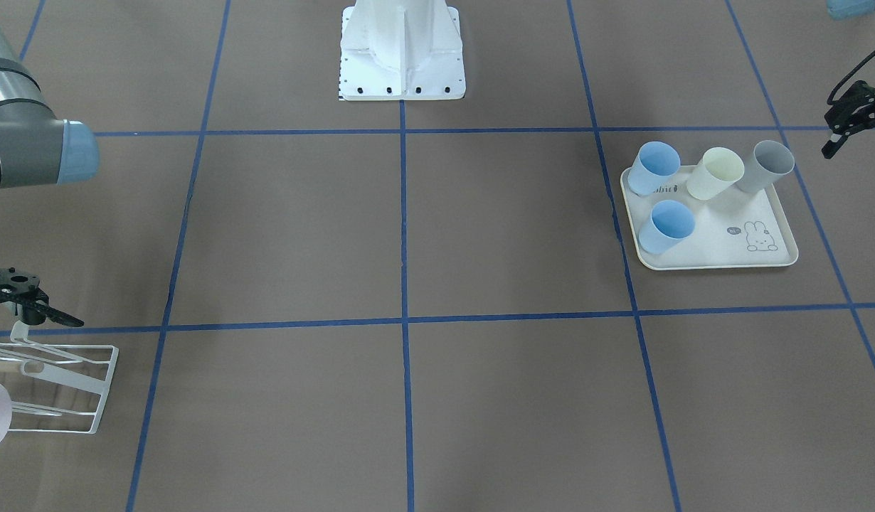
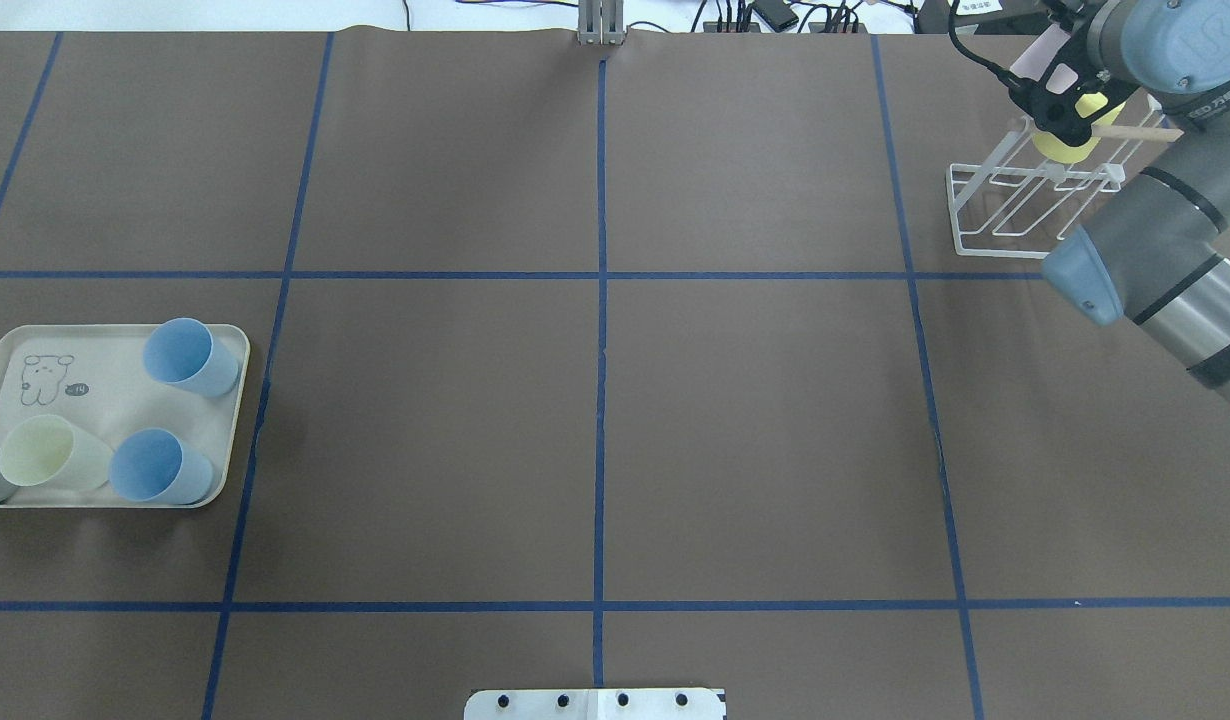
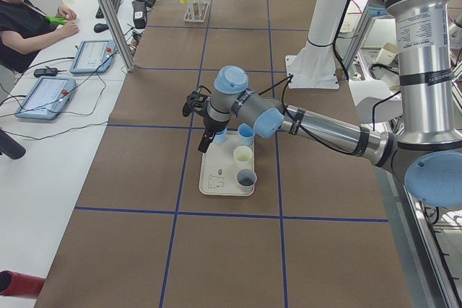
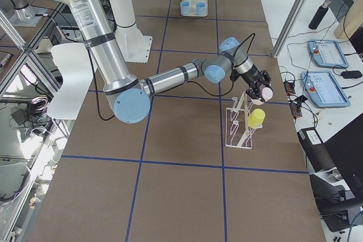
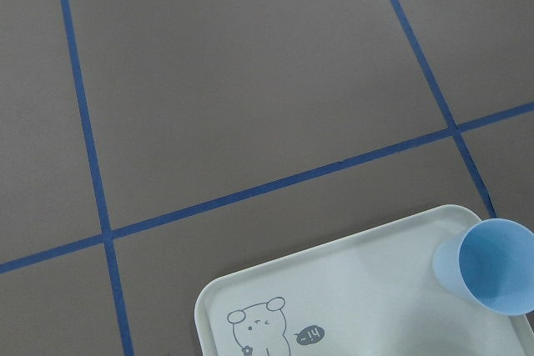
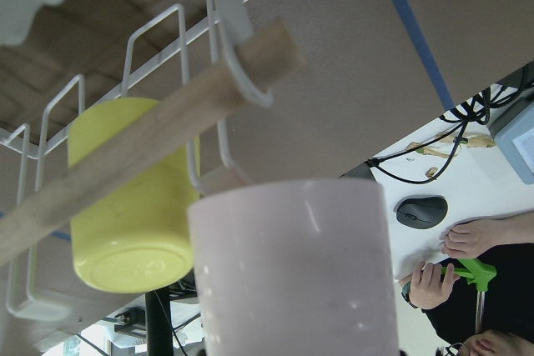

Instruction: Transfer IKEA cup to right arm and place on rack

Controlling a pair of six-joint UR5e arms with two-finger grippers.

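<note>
A broad desk (image 2: 775, 430), papered brown and squared off with blue tape, fills the room's middle. Along its operators' edge stands a white bench (image 3: 43, 164) with tablets, where a person (image 3: 29, 19) sits.

The right arm (image 2: 1165, 240) reaches to the desk's far right corner. The left arm (image 3: 325, 128) stretches low over the left end.

There a cream tray (image 2: 115, 395) carries four upright cups: two blue, one cream, one grey.

At the far right corner stands the white wire rack (image 2: 1010, 200), with a yellow cup (image 6: 125, 198) hung tilted on a prong, base outward.

The right gripper (image 4: 259, 88) clasps the pale pink cup (image 6: 292, 273) in the air over the rack. The cup's long axis runs away from the wrist, and its far end sits just beside the wooden dowel (image 6: 158, 135). I cannot tell which end is the mouth.

The left gripper (image 3: 205, 133) hangs over the tray's edge; its claw stands wide open.
</note>
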